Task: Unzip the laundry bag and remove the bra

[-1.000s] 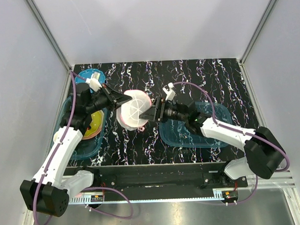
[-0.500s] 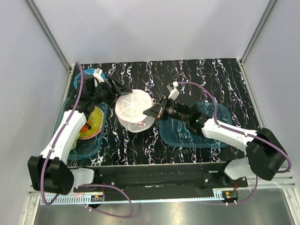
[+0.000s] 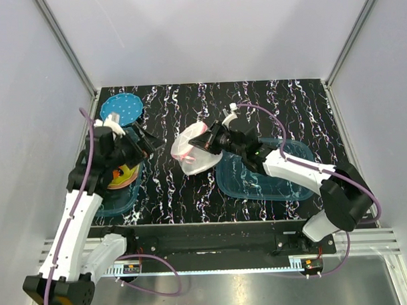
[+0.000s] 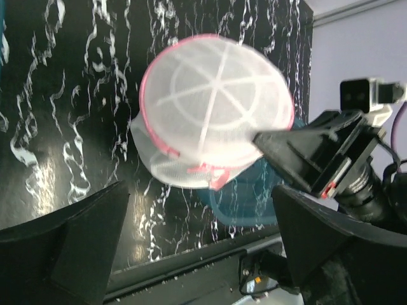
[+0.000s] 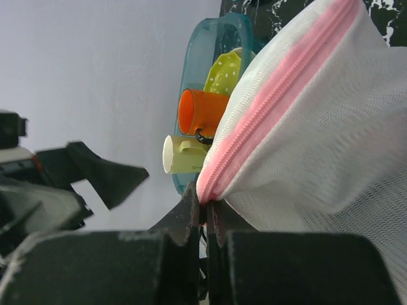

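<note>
The laundry bag (image 3: 192, 153), a round white mesh case with pink zipper trim, hangs tilted above the table's middle. My right gripper (image 3: 206, 143) is shut on its pink zipper edge (image 5: 280, 101), and the pinch (image 5: 206, 204) shows close up in the right wrist view. My left gripper (image 3: 144, 144) stands open to the left of the bag, apart from it. In the left wrist view its wide-spread fingers (image 4: 70, 244) frame the bag (image 4: 216, 121), with nothing between them. The bra is hidden from view.
A blue dotted disc (image 3: 122, 110) lies at the back left. A teal tray (image 3: 98, 200) under the left arm holds yellow and orange items (image 3: 121, 174). Another teal tray (image 3: 285, 184) lies under the right arm. Grey walls enclose the table.
My left gripper has let go of the bag, opened and drawn back to the left. My right gripper has shut on the bag's zipper edge and tipped the bag up toward the right.
</note>
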### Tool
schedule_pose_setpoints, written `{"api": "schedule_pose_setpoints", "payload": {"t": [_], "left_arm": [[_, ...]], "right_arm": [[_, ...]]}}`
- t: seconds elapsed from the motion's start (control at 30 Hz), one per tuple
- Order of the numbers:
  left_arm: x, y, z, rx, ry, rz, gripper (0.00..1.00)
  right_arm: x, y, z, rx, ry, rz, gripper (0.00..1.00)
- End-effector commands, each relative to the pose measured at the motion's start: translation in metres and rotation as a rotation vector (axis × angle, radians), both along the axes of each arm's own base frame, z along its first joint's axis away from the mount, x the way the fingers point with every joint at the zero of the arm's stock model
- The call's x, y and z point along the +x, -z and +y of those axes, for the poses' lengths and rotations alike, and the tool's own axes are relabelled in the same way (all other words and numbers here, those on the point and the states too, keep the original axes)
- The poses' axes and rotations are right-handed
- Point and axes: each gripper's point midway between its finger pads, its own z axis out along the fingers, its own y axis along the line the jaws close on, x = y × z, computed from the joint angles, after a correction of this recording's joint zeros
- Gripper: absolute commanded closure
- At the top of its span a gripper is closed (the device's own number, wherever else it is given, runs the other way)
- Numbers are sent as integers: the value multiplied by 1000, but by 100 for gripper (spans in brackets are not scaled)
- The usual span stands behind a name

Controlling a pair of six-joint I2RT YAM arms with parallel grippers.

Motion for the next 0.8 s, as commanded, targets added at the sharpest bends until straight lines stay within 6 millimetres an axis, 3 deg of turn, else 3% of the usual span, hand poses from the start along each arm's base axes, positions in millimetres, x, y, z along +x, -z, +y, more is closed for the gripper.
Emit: {"api": "schedule_pose_setpoints", "payload": {"t": [0.0, 0.03, 0.27, 0.37, 0.47, 0.77], "left_arm": [[-8, 35, -16, -164, -11, 82, 1], [-14, 55, -23, -205, 14, 131, 1], [2, 70, -42, -402, 2, 167, 1], [10, 62, -46, -490, -8, 138, 1], [17, 42, -48, -576, -8, 66, 1], [23, 48, -47, -609, -42, 82, 1]], "right_arm": [[10, -27, 9, 70, 11, -41, 100], [9, -26, 9, 70, 8, -36, 100], [1, -26, 3, 70, 1, -41, 100], [-3, -30, 1, 78, -9, -55, 100], [-6, -36, 3, 91, -27, -66, 100], [-11, -44, 7, 128, -65, -76, 100]]}}
